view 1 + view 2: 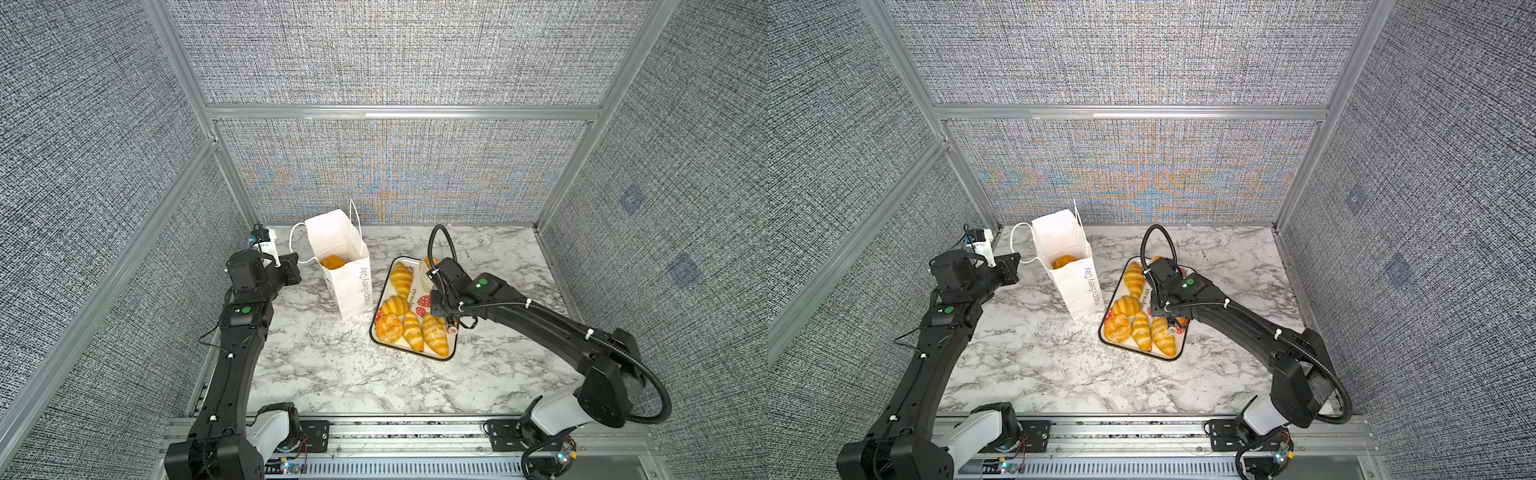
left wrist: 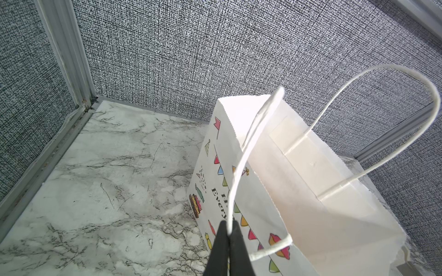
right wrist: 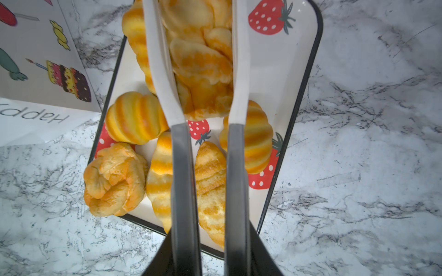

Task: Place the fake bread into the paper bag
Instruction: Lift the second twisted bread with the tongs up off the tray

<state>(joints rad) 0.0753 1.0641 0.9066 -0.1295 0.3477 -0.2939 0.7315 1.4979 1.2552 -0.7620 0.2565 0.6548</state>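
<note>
Your left end effector [image 2: 229, 230] is pinched fully closed on one cord handle [image 2: 241, 156] of the paper bag [image 2: 311, 191] in the left wrist view. The black fingers meet with only the cord between them. The bag stands upright with its mouth open and its printed side facing the bare marble worktop [image 2: 95, 179]. Its second handle arches over the opposite rim.

In the right wrist view, your right end effector [image 3: 193, 35] is partly closed. Its white fingers [image 3: 157, 71] press against both long sides of the braided loaf [image 3: 201, 62], which fills the gap between them. You cannot tell here whether the loaf is clear of the tray [image 3: 272, 71]. The rest of the fake bread [image 3: 136, 118] lies on the tray: striped rolls, two croissants and a knotted swirl at one corner. The bag's lettered side shows just beside the tray.

In both top views the bag [image 1: 349, 286] stands toward the far left of the worktop, just left of the strawberry tray [image 1: 395, 345] and not touching it. One golden piece [image 1: 332, 262] already lies inside the bag. The left end effector holds the handle out to the bag's left. The right arm's wrist covers the far right part of the tray, and the loaf [image 1: 428, 264] pokes out beyond it, tilted up.
</note>
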